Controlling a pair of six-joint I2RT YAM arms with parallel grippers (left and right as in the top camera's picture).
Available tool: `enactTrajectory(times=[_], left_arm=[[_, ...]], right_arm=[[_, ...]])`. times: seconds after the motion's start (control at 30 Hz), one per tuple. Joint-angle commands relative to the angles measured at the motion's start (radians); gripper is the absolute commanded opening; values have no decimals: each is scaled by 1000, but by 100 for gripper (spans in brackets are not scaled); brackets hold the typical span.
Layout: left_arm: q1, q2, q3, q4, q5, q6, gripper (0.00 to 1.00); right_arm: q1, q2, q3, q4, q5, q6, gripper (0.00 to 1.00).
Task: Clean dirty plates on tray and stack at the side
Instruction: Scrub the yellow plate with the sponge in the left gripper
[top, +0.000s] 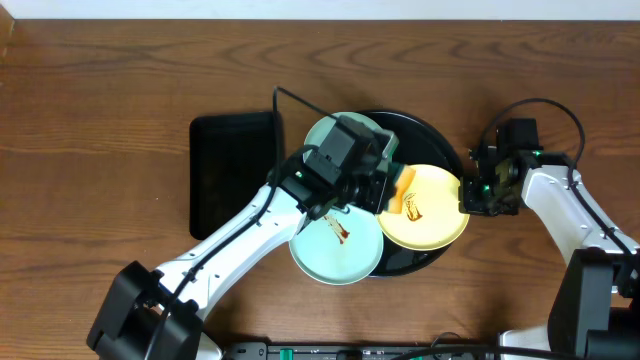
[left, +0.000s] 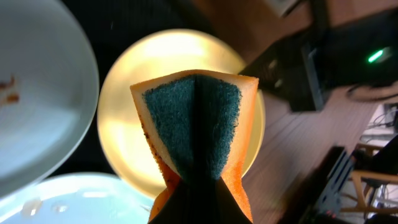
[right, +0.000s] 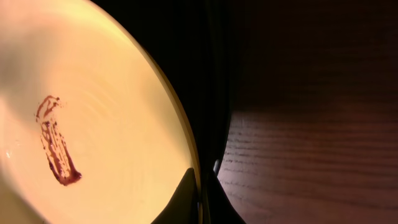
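Observation:
The round black tray (top: 440, 140) holds three plates. A pale yellow plate (top: 435, 225) with a brown smear (right: 57, 142) lies at its right. One mint-blue plate (top: 335, 255) with a smear overhangs the tray's front left; the other (top: 318, 135) is mostly hidden under my left arm. My left gripper (top: 392, 192) is shut on an orange sponge with a green scouring face (left: 196, 118), held just above the yellow plate's (left: 124, 106) left edge. My right gripper (top: 468, 195) is shut on the yellow plate's right rim (right: 198, 193).
A smaller rectangular black tray (top: 232, 170) lies on the wooden table left of the round tray. Cables (top: 545, 105) loop behind the right arm. Bare wood shows right of the tray (right: 311, 155).

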Motion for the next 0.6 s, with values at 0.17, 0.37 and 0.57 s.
enactTrajectory(times=[0.17,0.37,0.57], left_arm=[[-37,61,34,87,-115,45,7],[-85,196,34,225,-46,-29,7],[-125,292,34,308,-23,-104,7]], right_arm=[[13,9,3,-10,-11,6,1],[13,9,3,-12,-11,5,1],[13,9,3,-12,-11,5,1]])
